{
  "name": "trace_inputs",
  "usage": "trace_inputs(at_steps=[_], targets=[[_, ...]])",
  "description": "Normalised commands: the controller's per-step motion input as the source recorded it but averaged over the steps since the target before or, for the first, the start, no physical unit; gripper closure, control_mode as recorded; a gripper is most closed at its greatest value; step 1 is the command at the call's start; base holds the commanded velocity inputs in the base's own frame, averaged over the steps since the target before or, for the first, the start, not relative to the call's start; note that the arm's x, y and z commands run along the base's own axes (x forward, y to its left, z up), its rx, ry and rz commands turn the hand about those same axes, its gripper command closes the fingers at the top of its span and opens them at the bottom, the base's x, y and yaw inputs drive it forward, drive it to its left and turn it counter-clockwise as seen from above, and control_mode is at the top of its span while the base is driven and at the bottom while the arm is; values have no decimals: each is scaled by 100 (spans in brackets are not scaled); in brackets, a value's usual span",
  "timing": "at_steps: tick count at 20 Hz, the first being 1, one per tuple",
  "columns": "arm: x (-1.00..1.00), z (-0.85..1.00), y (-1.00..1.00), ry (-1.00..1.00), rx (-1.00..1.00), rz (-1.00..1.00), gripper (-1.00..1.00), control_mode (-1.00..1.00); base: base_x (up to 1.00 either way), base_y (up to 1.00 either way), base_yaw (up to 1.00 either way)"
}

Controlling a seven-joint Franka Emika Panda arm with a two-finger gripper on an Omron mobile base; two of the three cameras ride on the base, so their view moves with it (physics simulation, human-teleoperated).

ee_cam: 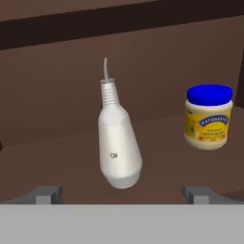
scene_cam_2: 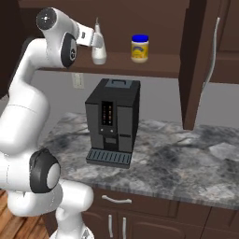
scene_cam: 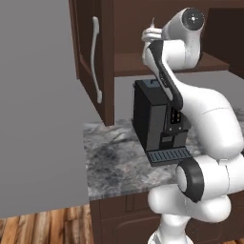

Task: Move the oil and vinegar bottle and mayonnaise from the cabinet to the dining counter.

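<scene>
The cabinet (scene_cam_2: pixel 200 70) is seen open above the marbled wall counter (scene_cam_2: pixel 186 158), its door (scene_cam: pixel 93 57) swung aside and a black coffee machine (scene_cam_2: pixel 112 121) standing below its inner shelf (scene_cam_2: pixel 154 67); on that shelf the mayonnaise (scene_cam_2: pixel 139 48) stands upright, well apart from the oil and vinegar bottle (scene_cam_2: pixel 98 46), which stands nearer the arm; the gripper (scene_cam_2: pixel 95 39) is held up at the shelf's level right at the bottle, and in the hand view the two fingertips (ee_cam: pixel 46 194) are spread wide, nothing being held between them; the bottle (ee_cam: pixel 117 147) is seen there centred between the tips and a little beyond them, though contact cannot be told from the right base view; the jar (ee_cam: pixel 208 116) lies off to one side, outside the line of the fingers. The bottle is judged light but smooth, rigid and probably brittle, with a thin neck that would give poor purchase; it is best taken around the wide rounded body, low enough that it does not tip; the taper may let it slip if gripped high.
</scene>
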Motion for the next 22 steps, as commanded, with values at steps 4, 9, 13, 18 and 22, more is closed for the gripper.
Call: trace_inputs(at_steps=[4,9,13,18,22], targets=[[57,1,1,4,-4,-5,-100,-100,0,0,0],[55,0,0,6,-3,-5,-100,-100,0,0,0],[54,0,0,5,-3,-4,-100,-100,0,0,0],[39,0,0,2,-2,-2,-100,-100,0,0,0],[37,0,0,0,0,0,-100,-100,0,0,0]])
